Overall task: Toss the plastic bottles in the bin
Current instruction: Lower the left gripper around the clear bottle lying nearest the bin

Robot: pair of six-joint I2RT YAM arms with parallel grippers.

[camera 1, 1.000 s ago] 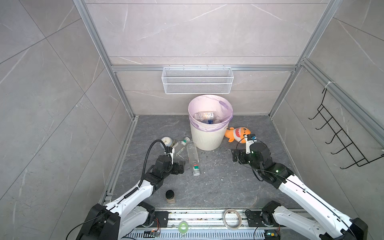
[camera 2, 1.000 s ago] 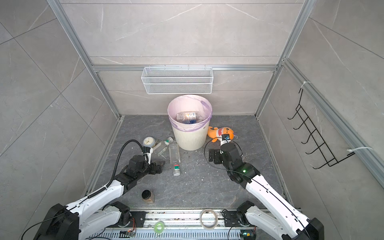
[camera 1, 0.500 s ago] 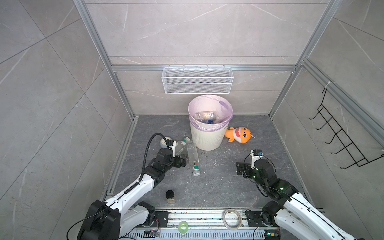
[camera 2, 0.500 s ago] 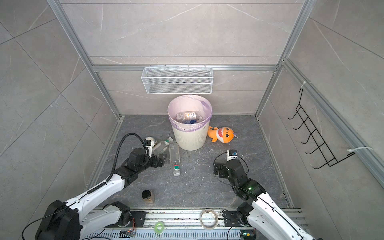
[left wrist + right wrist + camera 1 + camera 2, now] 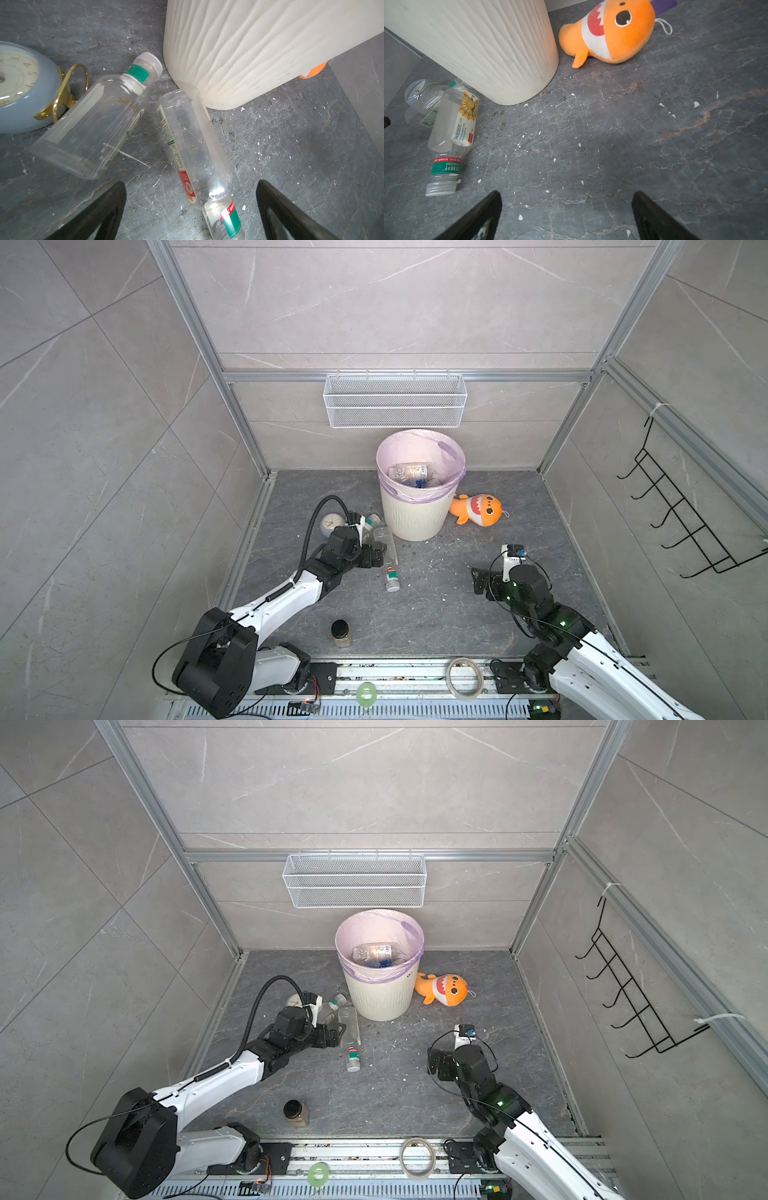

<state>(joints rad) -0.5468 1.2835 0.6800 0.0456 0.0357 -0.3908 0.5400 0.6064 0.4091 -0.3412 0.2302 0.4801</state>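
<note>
Two plastic bottles (image 5: 93, 128) lie beside the bin (image 5: 249, 52): likely light, slick, easily crushed. Left gripper (image 5: 191, 182) gapes empty over the slim bottle (image 5: 197, 149); I'd take its middle. Right gripper (image 5: 566, 192), wide too, holds nothing.

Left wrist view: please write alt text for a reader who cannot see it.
Two clear plastic bottles lie on a dark grey floor beside a cream ribbed bin. The open left gripper frames the nearer bottle without touching it; the farther bottle lies beside a pale blue clock.
</note>
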